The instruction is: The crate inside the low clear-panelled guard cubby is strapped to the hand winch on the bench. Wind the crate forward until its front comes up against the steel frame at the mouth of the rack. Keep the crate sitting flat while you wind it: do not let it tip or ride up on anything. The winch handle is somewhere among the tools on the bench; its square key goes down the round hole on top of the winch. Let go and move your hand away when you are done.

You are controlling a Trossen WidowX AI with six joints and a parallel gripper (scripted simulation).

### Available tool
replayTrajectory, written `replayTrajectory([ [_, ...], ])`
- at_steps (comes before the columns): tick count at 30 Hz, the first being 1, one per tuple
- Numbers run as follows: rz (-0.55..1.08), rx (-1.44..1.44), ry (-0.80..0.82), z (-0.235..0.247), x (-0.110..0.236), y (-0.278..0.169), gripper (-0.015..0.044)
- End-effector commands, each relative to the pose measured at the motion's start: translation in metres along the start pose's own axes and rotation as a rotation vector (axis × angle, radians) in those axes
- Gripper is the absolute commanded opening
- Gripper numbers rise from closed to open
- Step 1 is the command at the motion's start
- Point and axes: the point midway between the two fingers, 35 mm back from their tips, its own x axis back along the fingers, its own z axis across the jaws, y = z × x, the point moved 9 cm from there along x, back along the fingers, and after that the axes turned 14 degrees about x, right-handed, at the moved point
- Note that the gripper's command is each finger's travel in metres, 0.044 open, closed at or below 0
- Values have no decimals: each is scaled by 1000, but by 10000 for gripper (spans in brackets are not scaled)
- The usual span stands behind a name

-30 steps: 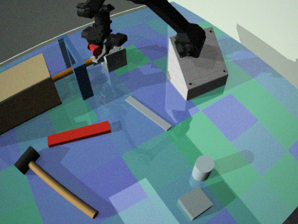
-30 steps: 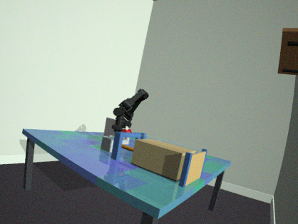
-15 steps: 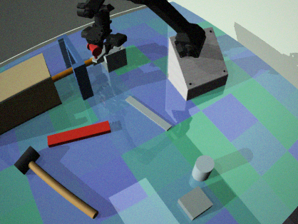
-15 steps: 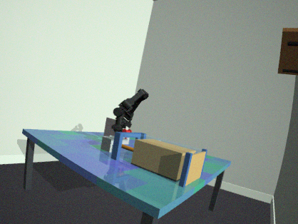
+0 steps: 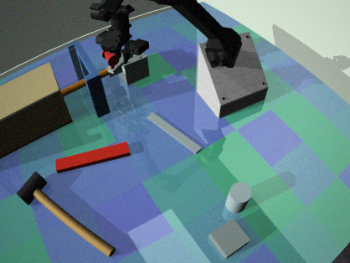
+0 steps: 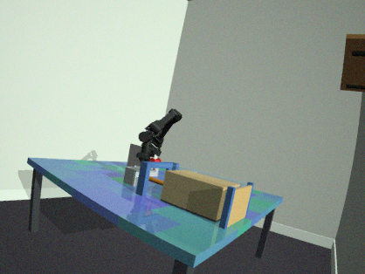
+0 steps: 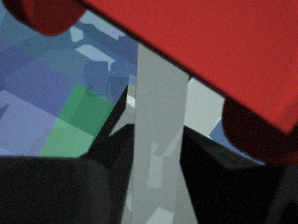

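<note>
- Top view: arm reaches in from the top edge; the gripper [image 5: 118, 56] hangs at upper centre-left, directly over the small grey winch [image 5: 136, 69].
- The jaws are clamped on the red winch handle [image 5: 110, 57]. The wrist view confirms it: the red handle [image 7: 210, 45] fills the upper right of the frame, with a pale grey shaft [image 7: 157, 130] running down from it between dark jaw bodies.
- Whether the square key is seated in the winch hole cannot be told from these views.
- An orange strap [image 5: 79, 85] runs from the winch toward the left edge, passing through the blue steel frame [image 5: 97, 95], and ends at the tan crate [image 5: 26, 89].
- The crate sits at the left edge of the top view. In the exterior view the crate [image 6: 196, 192] rests flat on the surface [image 6: 79, 185], between the near blue frame post [image 6: 228, 207] and the far one [image 6: 144, 176]. Its front is apart from the far frame.
- Clear guard panels are barely visible, only as faint reflections around the frame.
- Elsewhere on the surface: red bar [image 5: 93, 156] left of centre, grey flat strip [image 5: 173, 132] at centre, black-headed mallet [image 5: 63, 211] lower left, grey cylinder [image 5: 239, 197] and grey square block [image 5: 229, 238] lower right.
- The arm's grey pedestal [image 5: 240, 90] stands at upper right.
</note>
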Motion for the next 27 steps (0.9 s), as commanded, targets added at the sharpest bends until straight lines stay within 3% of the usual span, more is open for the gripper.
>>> replayTrajectory([
  [1, 5, -2, 6, -1, -4, 0, 0],
  [27, 2, 57, 11, 2, -4, 1, 0],
])
